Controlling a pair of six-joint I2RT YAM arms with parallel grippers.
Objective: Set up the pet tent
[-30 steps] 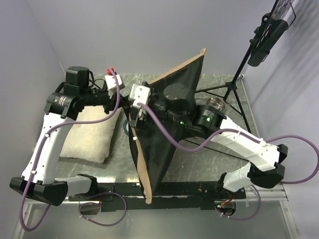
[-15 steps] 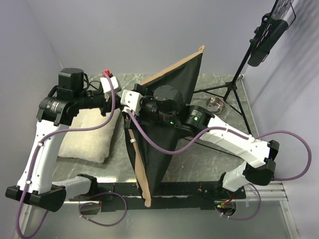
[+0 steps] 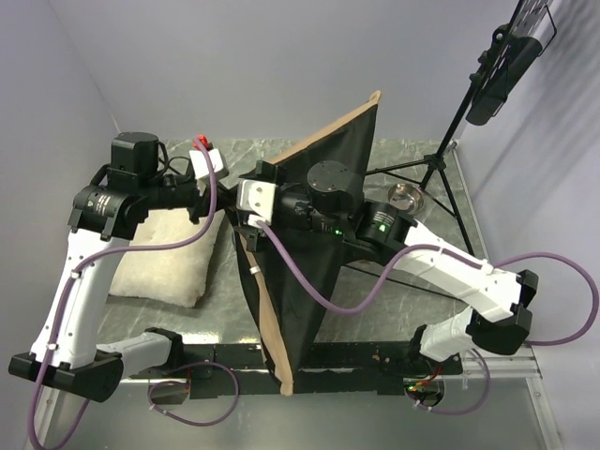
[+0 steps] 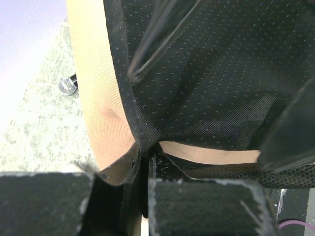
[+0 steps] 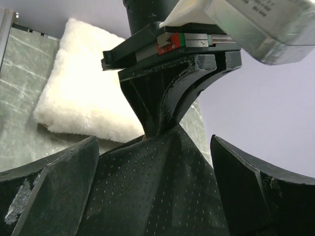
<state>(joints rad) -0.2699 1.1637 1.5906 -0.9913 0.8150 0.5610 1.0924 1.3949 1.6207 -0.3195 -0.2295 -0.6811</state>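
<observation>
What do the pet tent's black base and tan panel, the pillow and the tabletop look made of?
On the pet tent, the black base looks like matte woven synthetic with a grid of tiny dots, probably anti-slip. The tan panel is smooth, thin cloth with a slight sheen. The pillow is cream plush or fleece with a fuzzy pile. The tabletop is veined grey-green, either stone or printed laminate.

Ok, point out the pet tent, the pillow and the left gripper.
pet tent [image 3: 295, 319], top external view, on its black base panel.
pillow [image 3: 167, 261], top external view, middle of its white top.
left gripper [image 4: 143, 172], left wrist view, between its fingertips, which pinch the tent fabric.
</observation>
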